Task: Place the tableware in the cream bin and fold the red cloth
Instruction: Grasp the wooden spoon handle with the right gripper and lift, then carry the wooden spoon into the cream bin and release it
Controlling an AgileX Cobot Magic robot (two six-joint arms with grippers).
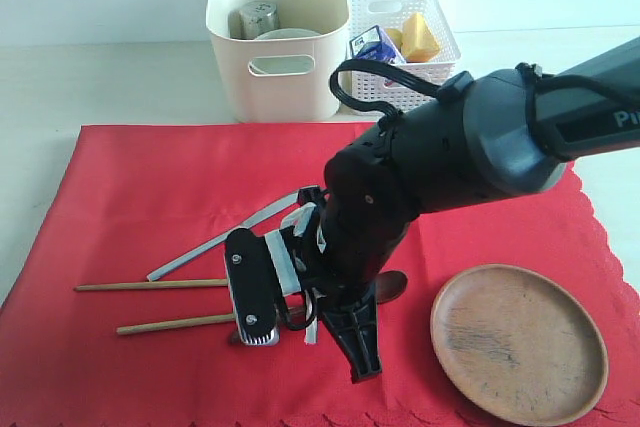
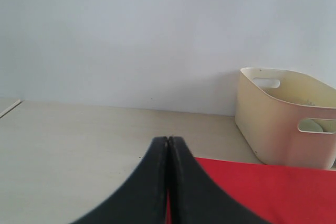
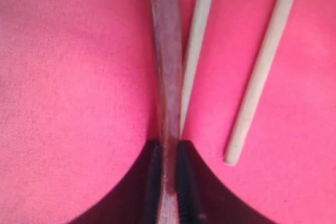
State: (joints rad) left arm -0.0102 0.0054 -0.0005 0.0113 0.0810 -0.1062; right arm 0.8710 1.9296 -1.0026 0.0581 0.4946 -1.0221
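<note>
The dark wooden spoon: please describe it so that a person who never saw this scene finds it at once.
Look at the big red cloth, left of the round wooden plate. There the right gripper is shut on the dark wooden spoon. It is darker and broader than the two pale chopsticks beside it.

1. Right arm (image 1: 520,117) extends in from the right edge of the exterior view and reaches across the middle, forearm sloping down.
2. Right wrist (image 1: 370,202) is bent steeply, so the tool end points almost straight down at the surface.
3. Right gripper (image 3: 168,148): jaws pinched in on a spoon (image 3: 164,61) handle. The handle runs lengthwise between the two black fingers (image 3: 123,192), both in contact with it.
4. Left gripper (image 2: 168,141): fingers (image 2: 147,182) pressed flat together, seam closed along the whole visible length. It is held roughly level, pointing out horizontally.
</note>
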